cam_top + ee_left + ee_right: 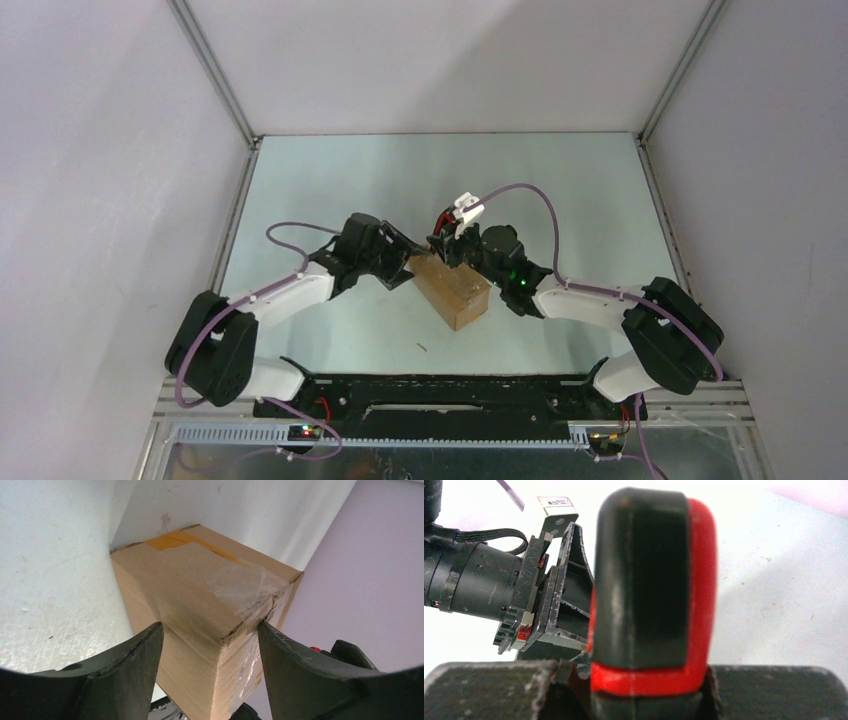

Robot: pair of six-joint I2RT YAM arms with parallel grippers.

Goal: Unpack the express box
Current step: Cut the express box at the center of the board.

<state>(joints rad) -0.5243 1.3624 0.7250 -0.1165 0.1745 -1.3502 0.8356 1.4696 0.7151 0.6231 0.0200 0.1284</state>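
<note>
The express box [455,292], a small brown carton, lies at an angle on the table's middle. In the left wrist view the express box [200,580] shows clear tape [245,582] over its near corner and a yellow strip [172,540] at its far end. My left gripper [408,268] straddles its near-left end, its fingers [140,655] on opposite sides but not yet pressed on it. My right gripper [450,245] hovers over the box's far end, shut on a red-and-black utility knife [649,580]. The knife's handle fills the right wrist view and its blade is hidden.
The pale table [560,190] is enclosed by white walls with metal posts [215,70] at the back corners. The left arm's wrist [479,585] sits close beside the knife. Purple cables [540,200] loop over both arms.
</note>
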